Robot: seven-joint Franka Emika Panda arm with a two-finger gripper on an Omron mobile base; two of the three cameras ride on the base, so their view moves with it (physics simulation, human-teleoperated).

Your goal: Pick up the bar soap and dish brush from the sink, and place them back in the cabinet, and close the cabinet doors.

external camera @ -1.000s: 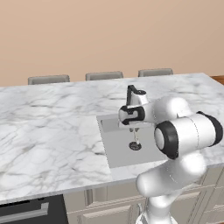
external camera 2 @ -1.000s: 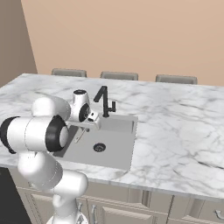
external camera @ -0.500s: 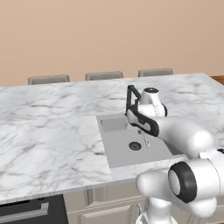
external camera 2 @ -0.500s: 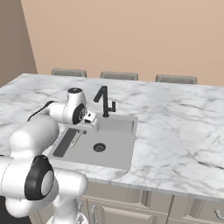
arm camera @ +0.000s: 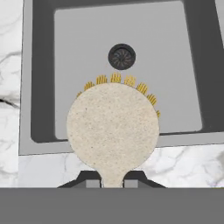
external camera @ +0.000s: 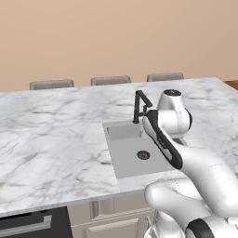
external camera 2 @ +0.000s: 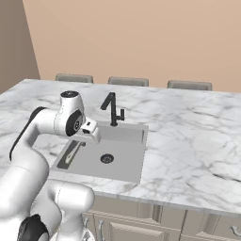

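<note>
Around the sink [external camera: 125, 160] spreads the marble worktop [external camera: 51, 139], and above the basin's near edge the end effector [arm camera: 113, 180] is nearly closed, pinching the dish brush [arm camera: 113, 127] by its handle. The brush seems lifted clear, so next comes carrying it off to the cabinet. Hand view shows the cream head and drain [arm camera: 121, 56]; right base view shows the faucet [external camera 2: 112, 109].

1. Sink [external camera: 125, 162] basin floor bare around drain [external camera: 143, 155]; open from above.
2. Black faucet [external camera: 140, 105] stands at back rim, blocking approach there.
3. Marble counter [external camera: 51, 139] wide and free left of the basin.
</note>
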